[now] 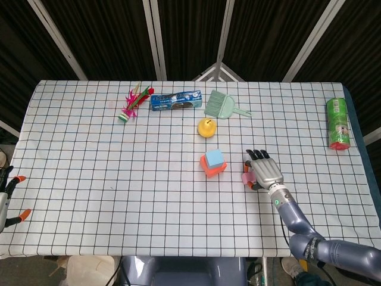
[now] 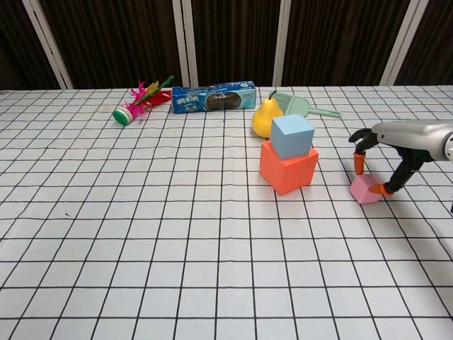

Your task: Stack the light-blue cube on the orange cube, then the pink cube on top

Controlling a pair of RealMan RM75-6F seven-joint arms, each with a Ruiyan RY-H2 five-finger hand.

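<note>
Right of the orange cube (image 2: 287,168), near it on the checked tablecloth (image 2: 141,234), sits the pink cube (image 2: 365,189): small, pale pink, matte, turned slightly askew to the grid. The right hand (image 2: 386,149) arches over it, fingers (image 2: 359,161) apart; one orange fingertip touches the cube's right edge, another hangs just above its left side. Whether the cube is truly gripped, cannot tell. Light-blue cube (image 2: 291,136) rests on top of the orange cube, rotated a little off its base. Just behind the orange cube: yellow pear (image 2: 267,118); further back, a green dustpan brush (image 2: 297,105), blue biscuit packet (image 2: 214,97), feathered shuttlecock (image 2: 140,103). Far right of the orange cube, green can (image 1: 338,123). Left hand (image 1: 7,193) lies well left, at the table's edge, fingers spread, holding nothing.
</note>
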